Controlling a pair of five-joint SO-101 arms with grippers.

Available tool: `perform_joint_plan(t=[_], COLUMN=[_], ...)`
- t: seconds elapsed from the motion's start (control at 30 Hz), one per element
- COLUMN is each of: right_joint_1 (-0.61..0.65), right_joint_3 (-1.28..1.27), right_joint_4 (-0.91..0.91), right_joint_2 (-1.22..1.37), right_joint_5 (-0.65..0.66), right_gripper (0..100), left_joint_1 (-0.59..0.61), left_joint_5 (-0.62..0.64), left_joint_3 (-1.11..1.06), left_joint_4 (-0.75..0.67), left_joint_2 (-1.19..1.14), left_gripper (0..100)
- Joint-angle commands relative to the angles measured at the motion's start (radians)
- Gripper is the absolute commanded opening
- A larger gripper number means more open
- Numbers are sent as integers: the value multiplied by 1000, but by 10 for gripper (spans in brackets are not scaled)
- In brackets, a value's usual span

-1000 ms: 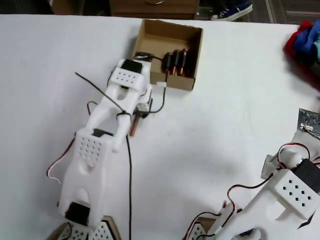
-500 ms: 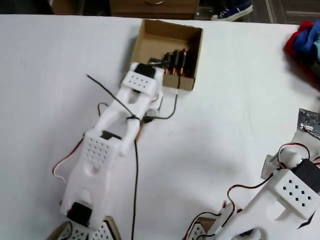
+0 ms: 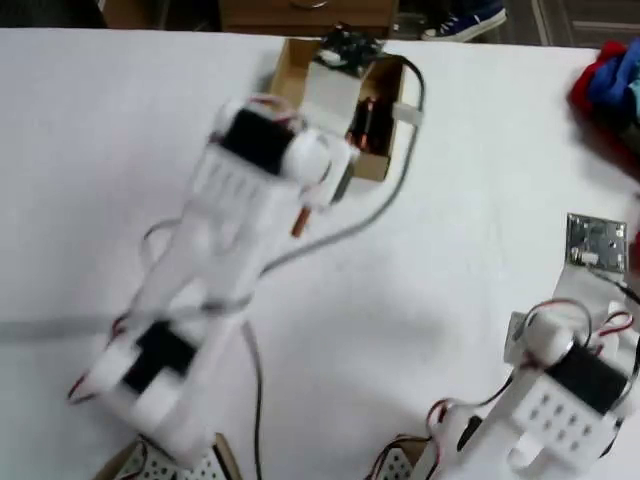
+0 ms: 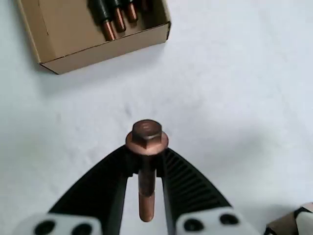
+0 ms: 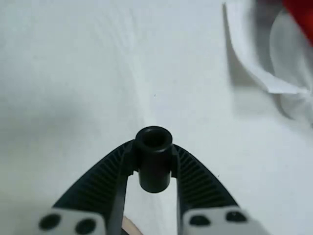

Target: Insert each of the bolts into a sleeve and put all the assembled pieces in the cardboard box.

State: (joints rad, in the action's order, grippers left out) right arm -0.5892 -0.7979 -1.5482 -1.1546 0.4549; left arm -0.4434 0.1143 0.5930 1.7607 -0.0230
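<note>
- White table (image 3: 480, 150): 2 SO-101 arms work side by side on it, the left arm (image 3: 230, 230) stretched toward the far edge and the right arm (image 3: 560, 400) back near its base, well apart from the other.
- Cardboard box (image 4: 107, 49): it sits open at the far side of the table, just beyond the left arm's wrist.
- Assembled pieces (image 4: 115, 14): at least 3 copper bolts already seated in black sleeves lie side by side in 1 corner of the box, so that share of the job looks done.
- Left gripper (image 4: 146, 156): its jaws are clamped on a bare copper bolt (image 4: 145, 166), gripped along the shank with the hex head pointing away from the wrist, above the table near the box.
- Right gripper (image 5: 153, 156): its jaws are closed around a black sleeve (image 5: 154, 169), open bore facing outward, over bare table.
- Left to do, on this evidence: bring the 2 arms together, push this bolt into this sleeve and drop the pair in the box.
</note>
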Motion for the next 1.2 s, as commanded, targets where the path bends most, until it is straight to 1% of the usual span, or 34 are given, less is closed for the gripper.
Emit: perform_joint_plan(t=[0.0,0.1,0.23,0.33,0.4,0.43,0.53,0.6,0.67,0.73,0.8,0.83,1.03,1.17], right_joint_1=[108,294,538,651,705,727,783,831,888,934,957,960,961,961], right_joint_3=[-48,-133,-345,-479,-509,-514,-525,-575,-677,-792,-879,-902,-901,-901], right_joint_4=[30,111,312,453,526,564,714,872,1061,1248,1372,1406,1389,1391], right_joint_2=[-216,-352,-447,-453,-458,-460,-452,-452,-452,-452,-458,-458,-460,-458], right_joint_5=[6,6,-3,-5,-26,-66,-221,-298,-334,-336,-336,-339,-342,-342], right_gripper=[24,24,24,24,24,24,24,24,24,24,24,24,24,24], left_joint_1=[-3,23,8,6,6,6,9,9,9,9,8,8,2,-51], left_joint_5=[-5,-3,-3,0,20,44,132,195,249,281,285,285,292,288], left_joint_3=[-306,-575,-928,-1168,-1288,-1326,-1388,-1394,-1386,-1357,-1313,-1291,-1221,-1224], left_joint_4=[-173,-446,-862,-1174,-1315,-1353,-1396,-1402,-1402,-1396,-1395,-1393,-1395,-1392], left_joint_2=[334,529,772,918,988,1013,1039,1025,1008,991,971,959,842,776], left_gripper=[25,24,24,25,25,25,26,26,26,26,26,26,26,26])
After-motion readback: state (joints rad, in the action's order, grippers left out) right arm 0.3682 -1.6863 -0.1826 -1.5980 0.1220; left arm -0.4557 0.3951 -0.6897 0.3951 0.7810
